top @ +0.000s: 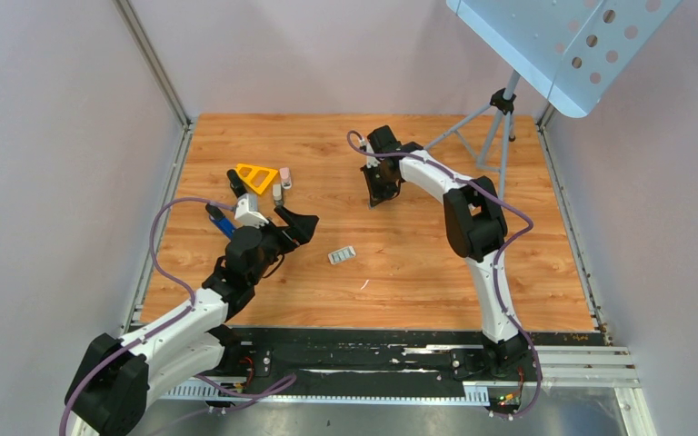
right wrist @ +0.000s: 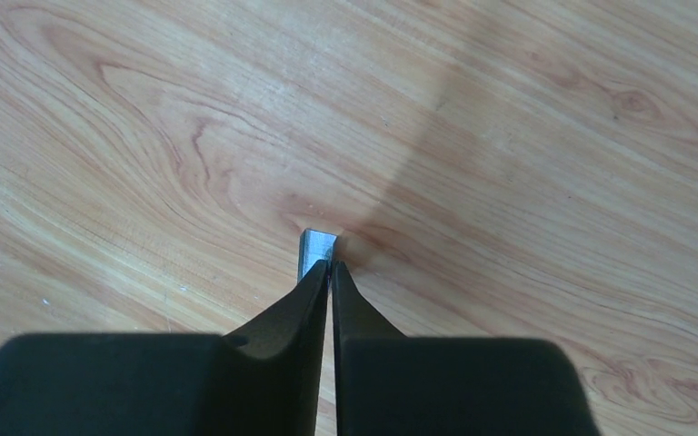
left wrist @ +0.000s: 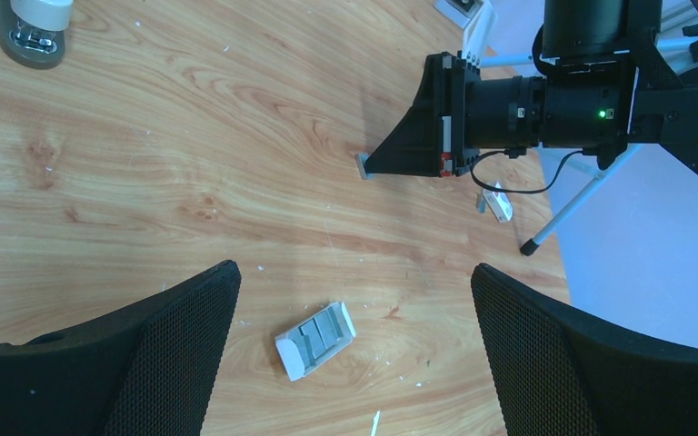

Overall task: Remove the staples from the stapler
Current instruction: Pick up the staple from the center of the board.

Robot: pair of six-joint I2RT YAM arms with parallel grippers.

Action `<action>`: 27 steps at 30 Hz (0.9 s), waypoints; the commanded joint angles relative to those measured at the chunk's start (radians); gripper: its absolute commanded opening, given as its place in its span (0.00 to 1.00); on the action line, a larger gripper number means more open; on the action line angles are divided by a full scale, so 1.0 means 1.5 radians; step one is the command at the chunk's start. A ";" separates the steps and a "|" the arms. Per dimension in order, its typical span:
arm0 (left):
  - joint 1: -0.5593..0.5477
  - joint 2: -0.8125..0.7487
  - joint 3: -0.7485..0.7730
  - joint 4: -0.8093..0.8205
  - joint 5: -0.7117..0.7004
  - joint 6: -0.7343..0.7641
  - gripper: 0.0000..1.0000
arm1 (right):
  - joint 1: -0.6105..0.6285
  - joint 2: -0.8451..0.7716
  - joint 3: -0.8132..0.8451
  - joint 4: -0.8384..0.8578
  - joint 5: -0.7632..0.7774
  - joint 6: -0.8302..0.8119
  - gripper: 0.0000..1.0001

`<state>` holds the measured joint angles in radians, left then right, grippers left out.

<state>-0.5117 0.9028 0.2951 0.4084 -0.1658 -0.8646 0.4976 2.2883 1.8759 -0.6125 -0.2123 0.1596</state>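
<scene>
We see a table (top: 418, 263) of light wood grain, smooth with a soft sheen. The small box (left wrist: 315, 338) on it looks like matt white card, holding dull grey metal. Either side of the box, the left gripper (left wrist: 354, 272)'s fingers (left wrist: 182, 336) are matt black with a fine mesh texture. Beyond the box, the short strip (right wrist: 318, 245) at the right gripper (right wrist: 330, 265)'s tips is bright, smooth metal.

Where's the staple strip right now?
The staple strip sits on the table toward the far middle, at the closed tips of the right gripper, well beyond the small white box near centre.
</scene>
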 commanded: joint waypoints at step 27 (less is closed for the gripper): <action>0.006 -0.014 -0.020 0.031 -0.002 0.003 1.00 | -0.010 -0.072 -0.085 0.023 -0.100 -0.057 0.00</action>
<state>-0.5117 0.9031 0.2943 0.4103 -0.1650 -0.8646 0.4961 2.2402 1.7855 -0.5648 -0.2955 0.0658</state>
